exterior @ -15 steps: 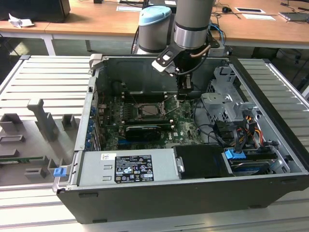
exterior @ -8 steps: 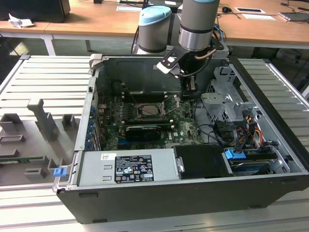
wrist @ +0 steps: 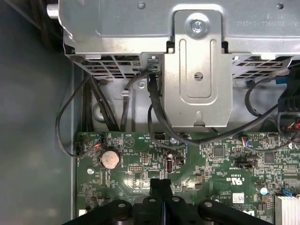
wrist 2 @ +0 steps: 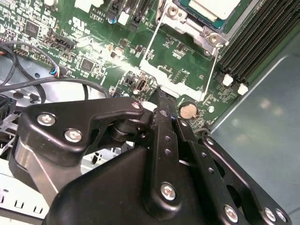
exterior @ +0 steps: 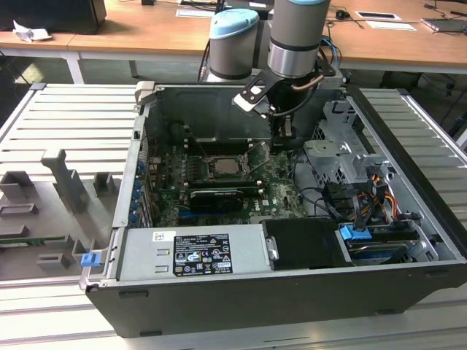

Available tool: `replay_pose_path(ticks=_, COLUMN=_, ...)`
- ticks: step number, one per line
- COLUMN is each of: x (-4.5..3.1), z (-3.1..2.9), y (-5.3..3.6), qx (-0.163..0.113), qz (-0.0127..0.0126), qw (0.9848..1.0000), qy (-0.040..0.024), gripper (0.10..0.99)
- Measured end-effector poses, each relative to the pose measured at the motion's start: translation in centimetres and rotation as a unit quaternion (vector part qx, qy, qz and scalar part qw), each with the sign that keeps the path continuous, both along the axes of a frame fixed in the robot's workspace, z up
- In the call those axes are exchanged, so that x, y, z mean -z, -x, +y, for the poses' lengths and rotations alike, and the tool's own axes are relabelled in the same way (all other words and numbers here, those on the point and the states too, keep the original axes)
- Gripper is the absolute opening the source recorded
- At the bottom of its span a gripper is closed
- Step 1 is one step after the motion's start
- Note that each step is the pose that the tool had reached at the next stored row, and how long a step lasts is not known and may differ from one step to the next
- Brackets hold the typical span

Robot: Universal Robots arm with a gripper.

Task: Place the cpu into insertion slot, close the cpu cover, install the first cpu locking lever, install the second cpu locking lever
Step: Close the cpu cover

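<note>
Green motherboard (wrist: 211,164) under pincer (wrist 2: 158,93). Fingers (wrist: 156,197) pressed together, narrow, no gap between them. Tips low over board, at free edge of cpu cover (wrist 2: 164,76); cannot tell if touching. Cover stands open, off socket. Beyond cover, ahead of tips: insertion slot (wrist 2: 213,37), cpu (wrist 2: 211,5) seated flat inside. Coin cell (wrist 2: 188,110) just beside tips.

The motherboard (exterior: 281,191) lies in the case (exterior: 219,306), the insertion slot (exterior: 228,166) mid-board, memory slots (wrist 2: 253,42) just beside it.
</note>
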State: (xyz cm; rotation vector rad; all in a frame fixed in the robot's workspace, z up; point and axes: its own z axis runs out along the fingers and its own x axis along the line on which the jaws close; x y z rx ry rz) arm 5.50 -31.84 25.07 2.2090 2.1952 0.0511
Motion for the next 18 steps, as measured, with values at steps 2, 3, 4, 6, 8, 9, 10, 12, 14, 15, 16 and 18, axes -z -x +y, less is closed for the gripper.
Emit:
replay_pose_path(ticks=2, x=-0.05, z=0.00, y=0.27, qx=0.000, qz=0.0003, qw=1.0000, qy=-0.0001, gripper=0.106)
replay_pose_path(ticks=3, x=-0.05, z=0.00, y=0.52, qx=0.000, qz=0.0003, qw=1.0000, qy=-0.0001, gripper=0.106)
replay_pose_path(ticks=4, x=-0.06, z=0.00, y=0.76, qx=0.000, qz=0.0003, qw=1.0000, qy=0.0000, gripper=0.106)
replay_pose_path(ticks=6, x=-0.05, z=0.00, y=1.04, qx=0.000, qz=0.0003, qw=1.0000, qy=0.0000, gripper=0.106)
replay_pose_path(ticks=8, x=-0.05, z=0.00, y=1.39, qx=0.000, qz=0.0003, qw=1.0000, qy=-0.0003, gripper=0.106)
replay_pose_path(ticks=9, x=-0.05, z=0.00, y=1.54, qx=0.000, qz=0.0003, qw=1.0000, qy=-0.0003, gripper=0.106)
replay_pose_path(ticks=10, x=-0.05, z=0.00, y=1.61, qx=0.000, qz=0.0003, qw=1.0000, qy=-0.0003, gripper=0.106)
replay_pose_path(ticks=12, x=-0.05, z=0.00, y=1.77, qx=0.000, qz=0.0003, qw=1.0000, qy=-0.0003, gripper=0.106)
replay_pose_path(ticks=14, x=-0.05, z=0.00, y=2.03, qx=0.000, qz=0.0003, qw=1.0000, qy=-0.0003, gripper=0.106)
replay_pose_path(ticks=15, x=-0.05, z=0.00, y=2.11, qx=0.000, qz=0.0003, qw=1.0000, qy=-0.0003, gripper=0.106)
replay_pose_path(ticks=16, x=-0.04, z=0.00, y=2.25, qx=0.000, qz=0.0003, qw=1.0000, qy=-0.0003, gripper=0.106)
replay_pose_path(ticks=18, x=-0.04, z=0.00, y=2.36, qx=0.000, qz=0.0003, qw=1.0000, qy=-0.0003, gripper=0.106)
